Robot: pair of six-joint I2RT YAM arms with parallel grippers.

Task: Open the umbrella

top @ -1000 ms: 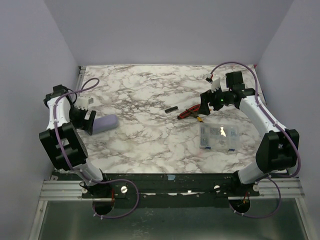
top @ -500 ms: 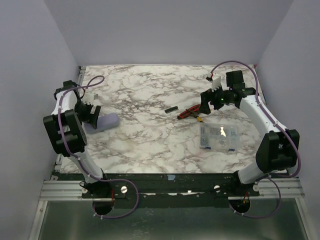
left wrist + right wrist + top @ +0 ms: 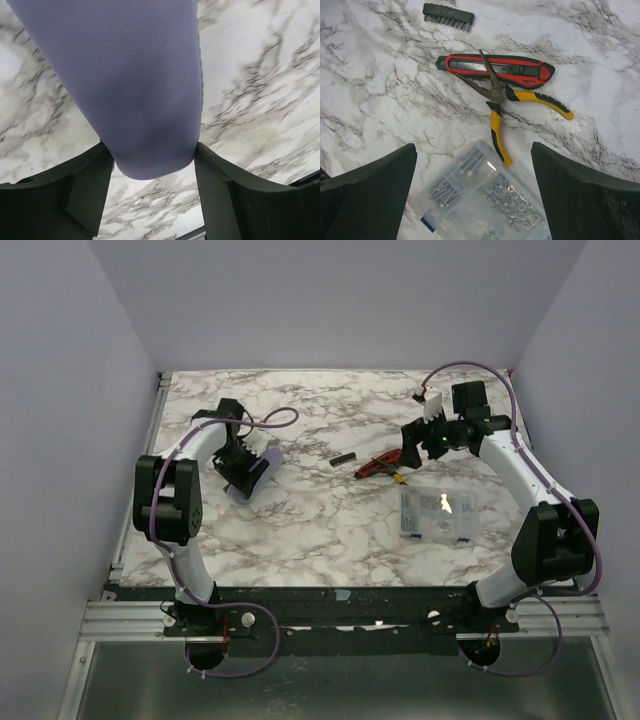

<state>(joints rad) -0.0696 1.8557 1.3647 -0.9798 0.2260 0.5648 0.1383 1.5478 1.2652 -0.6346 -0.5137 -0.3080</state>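
We count one umbrella in its lavender sleeve, one red-and-black utility knife, one pair of yellow-handled pliers, one black bit strip and one clear plastic box of screws, all on one marble table; the umbrella is left of the table's centre, well apart from the tools; the left arm bends inward from its raised elbow, and the left gripper presses both fingers against the sleeve's end; the right arm reaches along the right edge, its wrist turned inward; the right gripper hangs above the tools, jaws wide apart, holding nothing.
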